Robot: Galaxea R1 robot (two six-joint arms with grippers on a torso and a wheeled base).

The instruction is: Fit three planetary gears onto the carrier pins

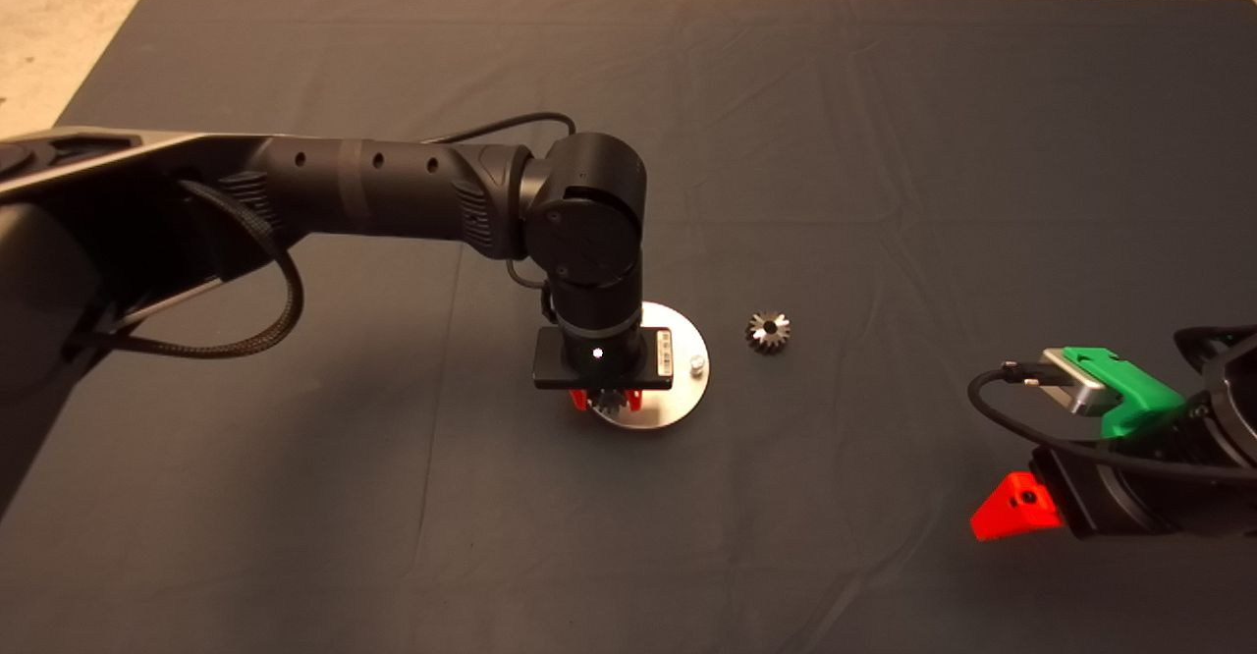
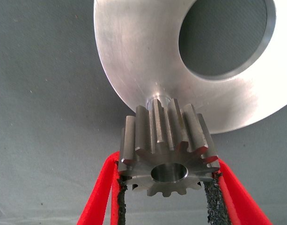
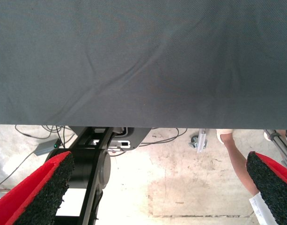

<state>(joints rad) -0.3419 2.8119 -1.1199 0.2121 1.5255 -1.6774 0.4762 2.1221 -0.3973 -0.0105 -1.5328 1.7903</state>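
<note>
Gear point(image 2: 166, 157): squeezed between the left gripper's point(image 2: 167, 199) two pads, just above a pin point(image 2: 158, 99) on the disc point(image 2: 134, 56).
Right gripper point(image 3: 159, 187): wide apart, holding nothing, parked.

disc point(image 1: 678, 408) half under left arm, third gear unseen

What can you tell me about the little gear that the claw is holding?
The gear is small, silvery-grey metal with straight teeth and a round centre hole. The left claw grips it between two black pads on red fingers, over the near edge of the round silver disc, beside one short pin. Whether it touches the disc cannot be told.
</note>
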